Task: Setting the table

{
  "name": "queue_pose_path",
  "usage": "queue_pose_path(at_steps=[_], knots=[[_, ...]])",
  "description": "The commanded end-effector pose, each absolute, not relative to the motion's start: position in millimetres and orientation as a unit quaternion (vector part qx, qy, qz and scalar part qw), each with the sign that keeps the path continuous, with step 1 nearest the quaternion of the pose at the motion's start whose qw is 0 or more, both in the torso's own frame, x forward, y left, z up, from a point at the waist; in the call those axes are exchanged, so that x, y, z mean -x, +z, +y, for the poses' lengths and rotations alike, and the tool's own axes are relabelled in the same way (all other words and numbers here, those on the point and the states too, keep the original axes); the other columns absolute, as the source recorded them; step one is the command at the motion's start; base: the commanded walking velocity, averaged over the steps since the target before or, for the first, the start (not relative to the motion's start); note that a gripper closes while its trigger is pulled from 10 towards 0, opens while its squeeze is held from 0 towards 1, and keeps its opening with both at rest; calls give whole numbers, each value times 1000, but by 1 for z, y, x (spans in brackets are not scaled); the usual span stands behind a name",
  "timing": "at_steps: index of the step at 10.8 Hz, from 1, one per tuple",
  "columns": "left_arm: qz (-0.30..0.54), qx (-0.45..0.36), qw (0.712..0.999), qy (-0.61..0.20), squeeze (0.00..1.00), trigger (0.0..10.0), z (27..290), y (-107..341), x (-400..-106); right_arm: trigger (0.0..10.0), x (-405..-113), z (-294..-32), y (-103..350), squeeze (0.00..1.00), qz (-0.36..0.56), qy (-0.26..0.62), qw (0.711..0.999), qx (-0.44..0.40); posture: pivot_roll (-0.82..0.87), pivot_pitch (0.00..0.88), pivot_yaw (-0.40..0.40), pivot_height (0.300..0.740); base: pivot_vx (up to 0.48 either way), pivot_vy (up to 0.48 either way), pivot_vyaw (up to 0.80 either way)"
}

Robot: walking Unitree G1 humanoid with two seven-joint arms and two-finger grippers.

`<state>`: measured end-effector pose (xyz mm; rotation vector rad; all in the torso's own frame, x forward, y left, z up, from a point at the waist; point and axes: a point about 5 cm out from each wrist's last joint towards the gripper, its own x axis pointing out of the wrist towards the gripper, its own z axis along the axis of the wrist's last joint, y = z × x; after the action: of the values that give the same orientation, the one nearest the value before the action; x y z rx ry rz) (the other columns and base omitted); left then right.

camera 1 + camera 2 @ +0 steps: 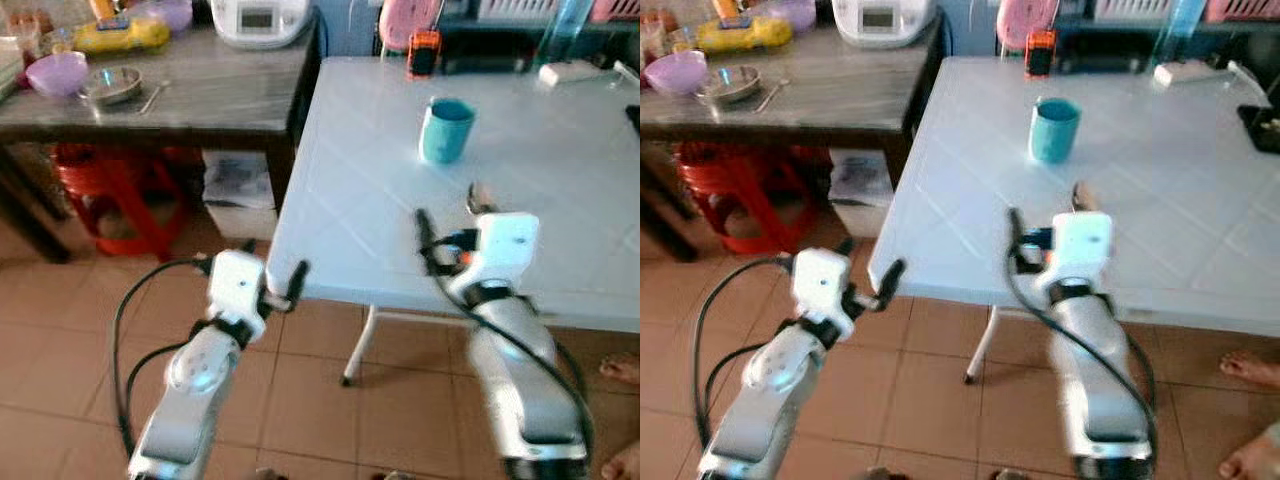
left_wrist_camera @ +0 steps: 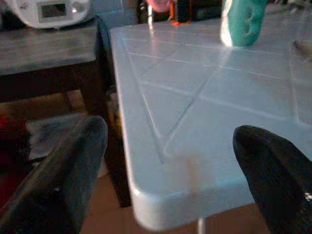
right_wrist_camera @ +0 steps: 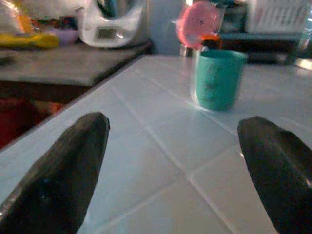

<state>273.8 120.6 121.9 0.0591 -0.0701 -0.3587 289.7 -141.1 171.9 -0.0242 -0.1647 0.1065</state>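
Observation:
A teal cup [image 1: 447, 130] stands upright on the white tiled table [image 1: 560, 240], towards its far middle. My right gripper [image 1: 450, 212] hovers over the table's near part, a short way in front of the cup, open with nothing between its fingers; the right wrist view has the cup [image 3: 217, 78] straight ahead. My left gripper [image 1: 272, 262] is at the table's near left corner, open and empty. In the left wrist view that table corner [image 2: 161, 204] lies between the fingers [image 2: 63, 180].
A dark side table [image 1: 200, 105] to the left carries a purple bowl [image 1: 57, 72], a metal bowl [image 1: 110, 85], a spoon and a white rice cooker [image 1: 260, 20]. A red stool [image 1: 110, 190] stands beneath. An orange object [image 1: 424, 52] sits at the white table's back. A person's bare feet [image 1: 622, 370] are at lower right.

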Motion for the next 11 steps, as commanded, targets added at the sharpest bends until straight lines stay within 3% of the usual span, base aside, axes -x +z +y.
queue_pose_path(at_steps=[1, 8, 11], knots=[[-36, -33, 983, -177, 0, 10000, 121, 123, -273, 10000, -289, -144, 174, 0, -87, 51, 995, 17, -29, 133, 81, 740, 0, 0, 0], [-39, -35, 983, -175, 0, 10000, 123, 124, -275, 10000, -290, -142, 173, 0, -85, 53, 995, 16, -19, 132, 84, 740, 0, 0, 0], [-40, -37, 983, -178, 0, 10000, 123, 124, -276, 10000, -291, -141, 172, 0, -85, 52, 995, 17, -19, 127, 84, 740, 0, -282, 0]])
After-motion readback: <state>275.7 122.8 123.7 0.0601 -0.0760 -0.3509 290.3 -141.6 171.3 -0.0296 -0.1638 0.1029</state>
